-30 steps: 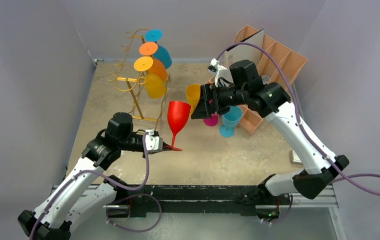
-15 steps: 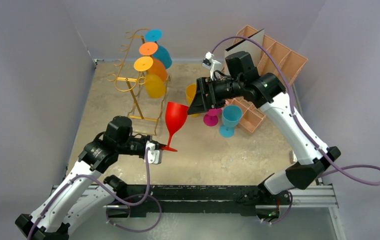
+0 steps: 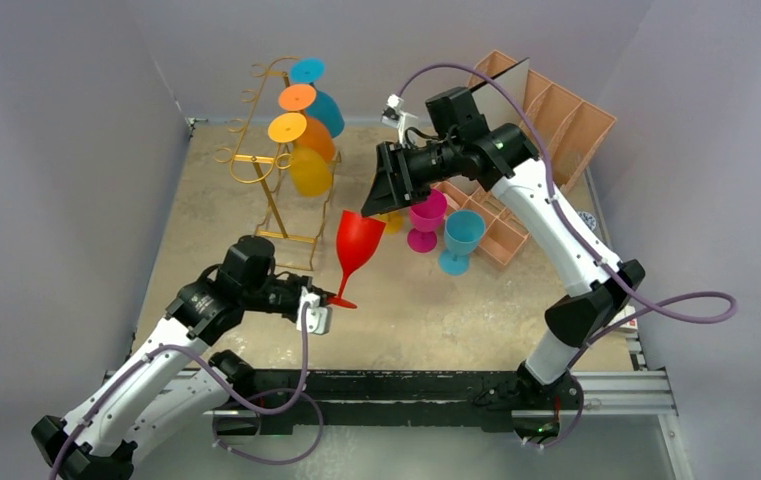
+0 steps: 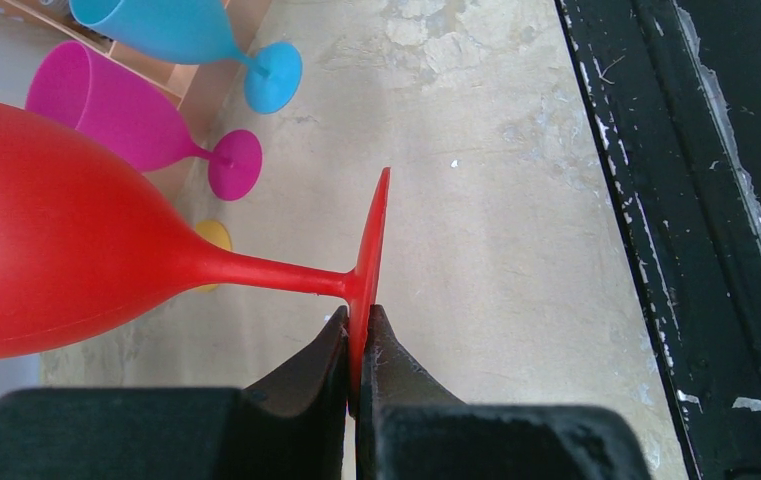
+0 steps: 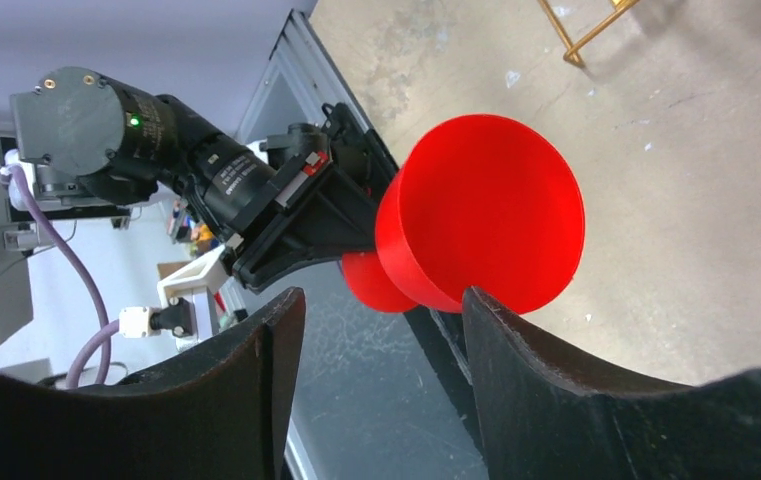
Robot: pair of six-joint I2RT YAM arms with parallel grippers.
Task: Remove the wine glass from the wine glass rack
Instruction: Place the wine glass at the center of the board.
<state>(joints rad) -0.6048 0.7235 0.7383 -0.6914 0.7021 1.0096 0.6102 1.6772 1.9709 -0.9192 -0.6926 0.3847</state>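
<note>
The red wine glass [image 3: 356,240] is off the gold wine glass rack [image 3: 266,180] and hangs tilted over the middle of the table. My left gripper [image 3: 331,298] is shut on the thin edge of its foot [image 4: 368,240], with the stem and bowl [image 4: 76,260] reaching away to the back and slightly right. Just above the bowl's rim, my right gripper [image 3: 369,208] is open. In the right wrist view the bowl's mouth [image 5: 486,220] faces the open right gripper [image 5: 384,300], by the right finger [image 5: 516,350]. Several orange, yellow and teal glasses still hang on the rack.
A magenta glass [image 3: 426,215] and a blue glass [image 3: 461,235] stand beside the peach slotted organiser [image 3: 556,120] at back right. A yellow glass [image 3: 392,220] is mostly hidden behind my right gripper. The black rail [image 3: 406,385] runs along the near edge.
My right arm has swung left to the red glass's rim, its jaws narrowing. The left arm has shifted slightly nearer, and the glass now tilts more to the right.
</note>
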